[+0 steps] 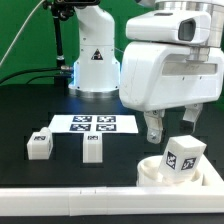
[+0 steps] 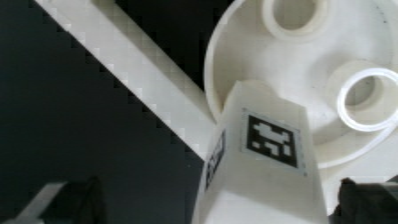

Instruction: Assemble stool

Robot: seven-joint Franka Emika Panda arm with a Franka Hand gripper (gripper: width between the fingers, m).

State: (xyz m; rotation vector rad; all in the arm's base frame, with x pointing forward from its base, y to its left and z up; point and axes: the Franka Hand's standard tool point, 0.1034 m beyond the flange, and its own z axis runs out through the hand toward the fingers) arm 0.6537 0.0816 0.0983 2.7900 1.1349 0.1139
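- Nearest us: long white rail (image 1: 60,193), just in front of seat disc (image 1: 150,172).
- Leg (image 1: 183,157) stands on seat disc, looks tilted, tags on its sides.
- Wrist view: two sockets (image 2: 365,100) open beside it. Whether leg sits in a socket, we cannot tell.
- End effector (image 1: 171,132) hangs just above seat disc, fingers (image 2: 68,200) apart, flanking leg, clamped on nothing.
- Well away from seat disc, toward exterior view's left, on table (image 1: 20,120): loose leg (image 1: 92,148), second loose leg (image 1: 40,146).
- Beyond those: marker board (image 1: 92,124).
- We judge leg fitting is in hand. Next move calls for closing on leg, squaring it over socket, pressing home.

robotics lab: black table (image 1: 25,115), marker board (image 1: 92,124), green backdrop (image 1: 22,30).
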